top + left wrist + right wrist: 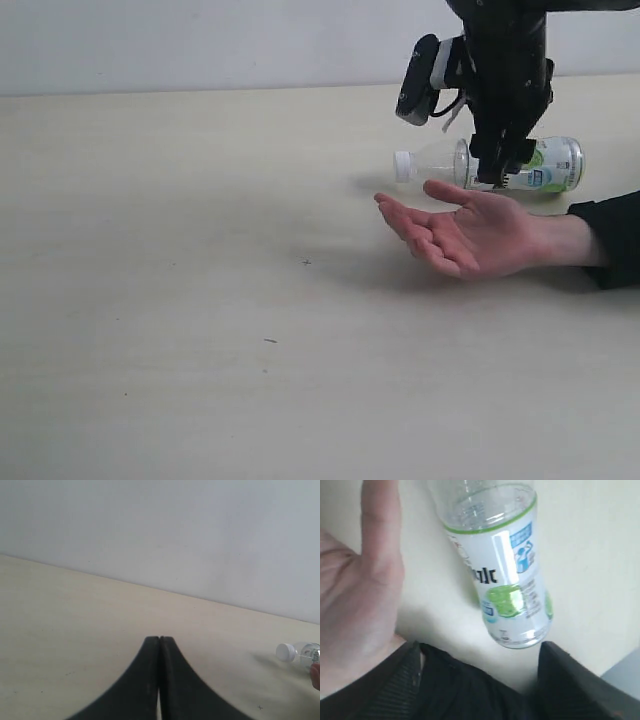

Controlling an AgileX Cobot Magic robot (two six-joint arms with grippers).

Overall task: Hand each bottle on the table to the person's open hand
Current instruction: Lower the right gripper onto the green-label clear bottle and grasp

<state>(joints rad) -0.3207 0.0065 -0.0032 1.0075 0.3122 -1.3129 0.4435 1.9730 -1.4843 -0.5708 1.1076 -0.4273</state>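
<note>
A clear plastic bottle (545, 165) with a white cap and a green-and-white label lies on its side on the table (150, 250), just behind the person's open hand (470, 230), which rests palm up. My right gripper (500, 168) hangs over the bottle's middle. In the right wrist view the bottle (505, 575) lies beside the hand (355, 605), and my right gripper (482, 652) stands open, its dark fingers wide apart by the bottle's base without touching it. My left gripper (159, 639) is shut and empty over bare table. From there the bottle (299, 654) shows far off.
The person's dark sleeve (612, 235) lies at the right edge of the table. A pale wall (200, 40) runs along the table's far edge. A few tiny dark specks (306, 262) mark the tabletop in front of the hand.
</note>
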